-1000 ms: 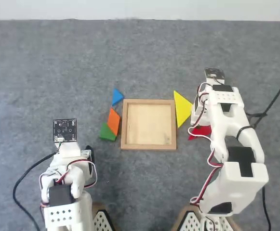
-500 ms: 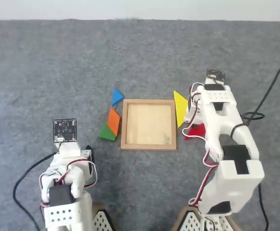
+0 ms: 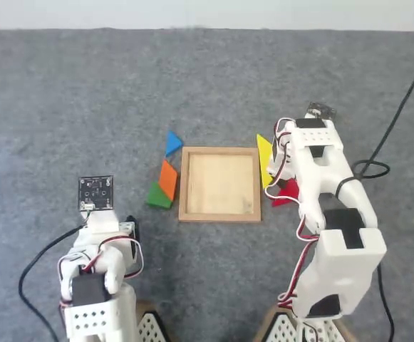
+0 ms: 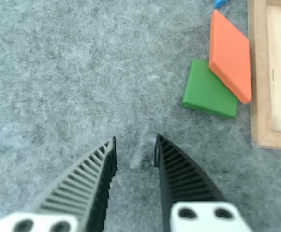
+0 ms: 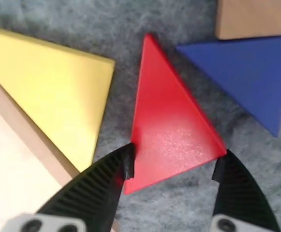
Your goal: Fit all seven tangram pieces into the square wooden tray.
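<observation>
A grey mat (image 3: pixel 214 78) covers the table up to a pale wall (image 3: pixel 207 13) at the far edge, and wide bare stretches of it lie beyond the tray and in front of it. The square wooden tray (image 3: pixel 219 150) sits mid-table with nothing in it.

Off the tray's left rim lie three pieces. The small blue triangle (image 3: pixel 172 142) is by the far corner. The orange piece (image 3: pixel 167 178) has a long edge just beside the rim. The green piece (image 3: pixel 158 196) touches the orange piece's near end.

The left arm (image 3: pixel 96 242) stays near its base, well apart from these pieces. The left gripper (image 4: pixel 134 150) hovers over bare mat, its fingers slightly parted with nothing between them.

The right arm (image 3: pixel 321 178) stretches over the pieces to the right of the tray. The yellow triangle (image 5: pixel 53 87) lies with one edge along the tray's right rim; whether it touches cannot be told. A narrow strip of mat separates it from the red triangle (image 5: pixel 169 130). The right gripper (image 5: pixel 175 162) is spread wide, with a fingertip at each end of the red triangle's broad edge. Beyond the red triangle's far side lies the dark blue triangle (image 5: pixel 246 72), a thin gap between them. The tan triangle (image 5: pixel 249 17) abuts the dark blue triangle's edge.
</observation>
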